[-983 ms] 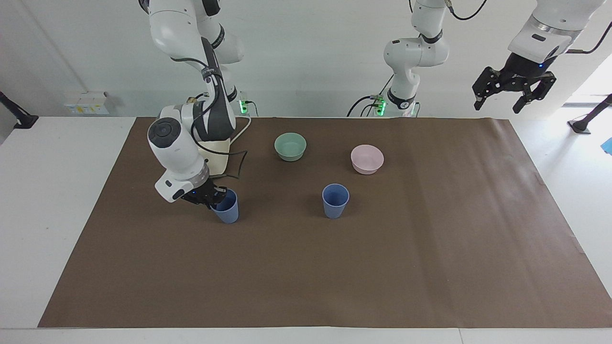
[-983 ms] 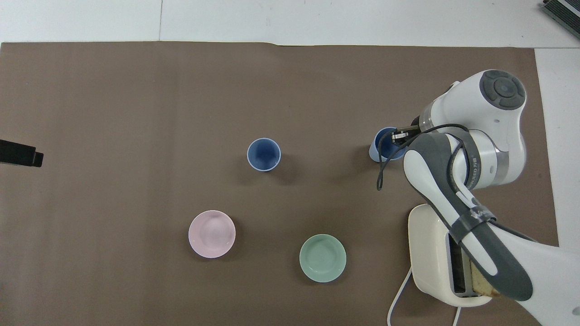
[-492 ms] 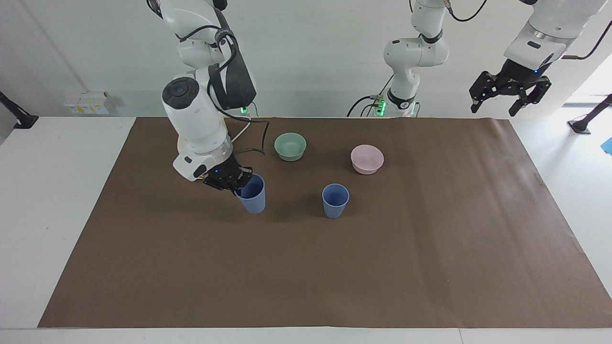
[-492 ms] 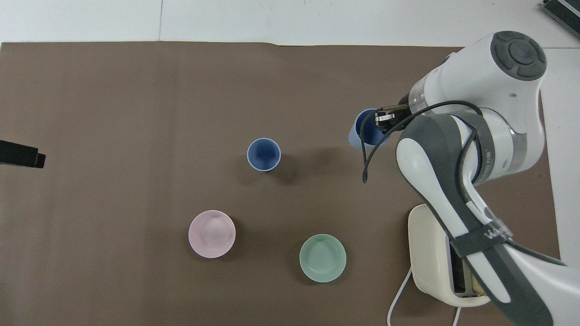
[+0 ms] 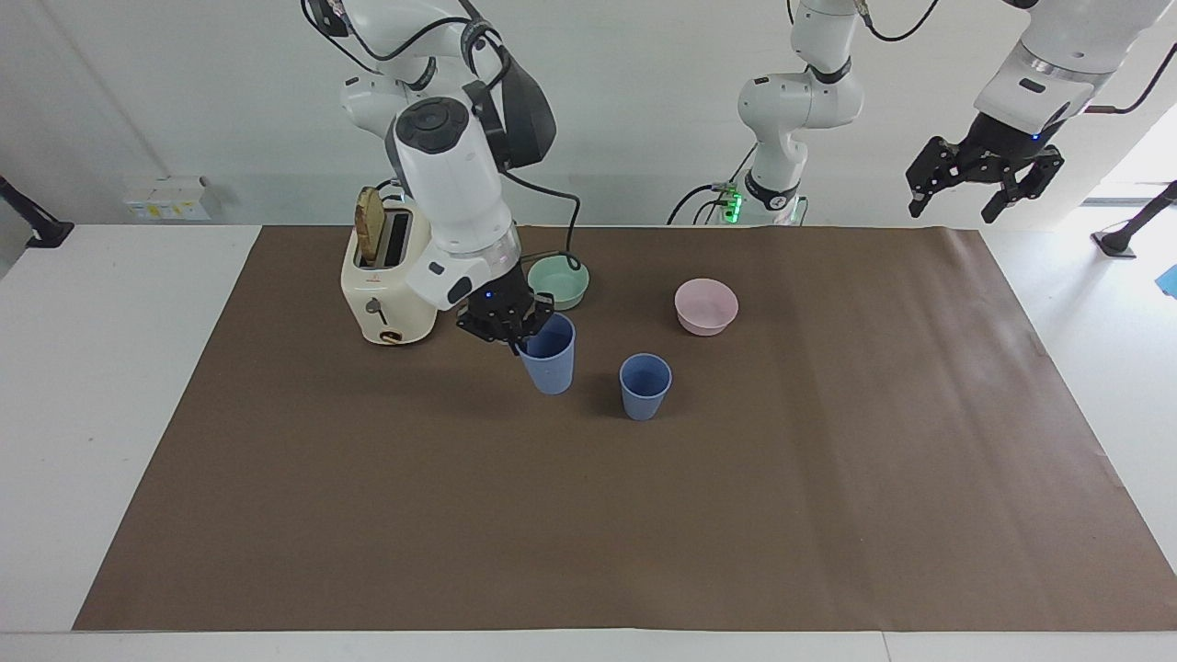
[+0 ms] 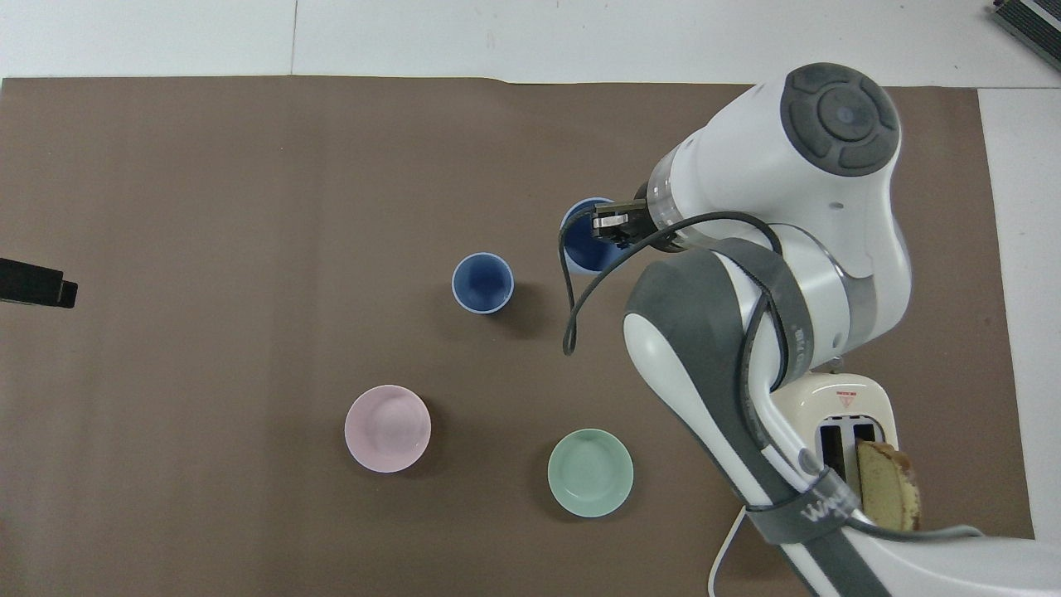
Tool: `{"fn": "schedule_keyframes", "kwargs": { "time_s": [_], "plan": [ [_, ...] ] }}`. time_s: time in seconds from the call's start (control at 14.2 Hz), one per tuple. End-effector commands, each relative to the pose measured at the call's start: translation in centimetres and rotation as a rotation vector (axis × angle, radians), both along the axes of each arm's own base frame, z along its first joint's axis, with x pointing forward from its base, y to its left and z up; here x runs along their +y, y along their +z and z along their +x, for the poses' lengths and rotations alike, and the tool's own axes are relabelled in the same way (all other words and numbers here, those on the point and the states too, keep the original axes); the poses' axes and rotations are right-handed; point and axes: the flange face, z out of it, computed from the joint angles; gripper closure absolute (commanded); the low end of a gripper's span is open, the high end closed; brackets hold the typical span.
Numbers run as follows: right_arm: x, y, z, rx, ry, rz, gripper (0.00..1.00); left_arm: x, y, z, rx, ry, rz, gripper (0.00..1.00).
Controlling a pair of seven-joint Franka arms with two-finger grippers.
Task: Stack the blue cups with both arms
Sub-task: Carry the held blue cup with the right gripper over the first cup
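While carried cup (image 5: 550, 354) hangs off right claw (image 5: 515, 333), facing view first: claw pinched together on cup rim/wall only, cup tilted a bit, looks lifted clear of desk (image 5: 276, 515) though base shadow is close. Thin one-wall pinch = likely to swing or slip w/ fast move. Standing cup (image 5: 645, 386) upright on brown mat, just beside carried one, toward left arm's end. Risk: carried cup's base too low on approach, clips standing cup's rim, knocks it over. Tilt also means bad nesting, could jam or sit crooked. Green bowl (image 5: 560, 281) right by wrist and cable, toaster (image 5: 387, 290) near elbow; cable snag possible. Pink bowl (image 5: 706, 306) apart, no issue. Left claw (image 5: 986, 173) up high over desk edge at left arm's end, fingers apart, empty, waiting.

Overhead view next: right claw (image 6: 612, 228) over mouth of carried cup (image 6: 580, 249), fingertips at rim, wrist hiding part of it. Standing cup (image 6: 482, 283) near, gap between the two. Not centred over target yet; release here = drop on mat, likely tip. Left claw (image 6: 37, 282) only as dark tip at frame edge, well apart from both cups.
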Motion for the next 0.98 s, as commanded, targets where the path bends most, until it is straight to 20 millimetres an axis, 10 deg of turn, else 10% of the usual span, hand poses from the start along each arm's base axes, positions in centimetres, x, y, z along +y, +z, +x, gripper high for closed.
{"fn": "schedule_keyframes", "kwargs": {
  "time_s": [0.0, 0.91],
  "plan": [
    [2.1, 0.5, -0.1, -0.009, 0.007, 0.02, 1.0, 0.2, 0.1, -0.7, -0.003, 0.008, -0.01, 0.0],
    [10.8, -2.5, -3.1, 0.007, 0.09, 0.078, 1.0, 0.2, 0.1, -0.7, -0.003, 0.008, -0.01, 0.0]
  ]
}}
